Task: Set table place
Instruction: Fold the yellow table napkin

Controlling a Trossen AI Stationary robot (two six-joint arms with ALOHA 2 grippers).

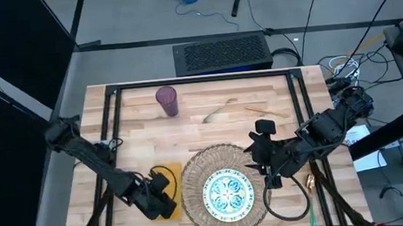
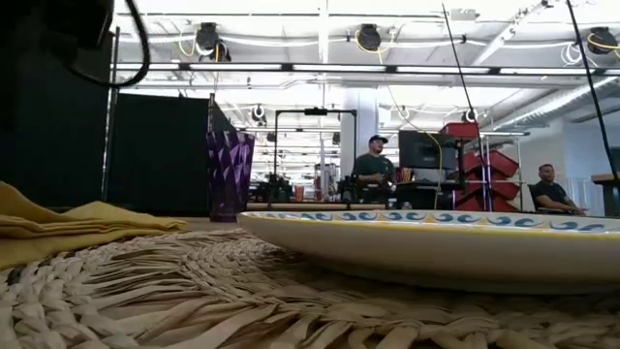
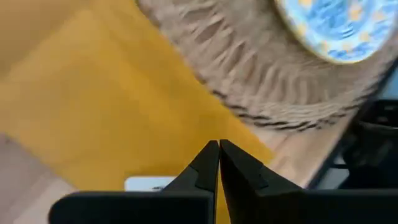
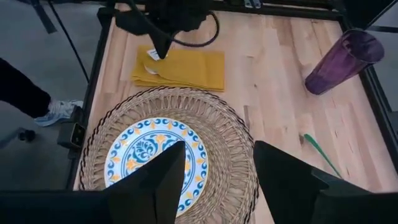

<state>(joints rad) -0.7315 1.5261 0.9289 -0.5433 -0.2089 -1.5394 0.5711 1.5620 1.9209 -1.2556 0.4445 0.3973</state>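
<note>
While over the napkin [image 4: 180,68], left hand [image 3: 218,163] closed (right hand [image 4: 214,168] open above plate [image 4: 155,155]).

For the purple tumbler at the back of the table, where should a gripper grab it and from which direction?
The purple tumbler stands upright and alone on the table, taller than it is wide. A level approach from the side probably suits best, fingers closing across its faceted wall around mid-height. The open right gripper, now above the woven mat, has a clear path to it.
</note>
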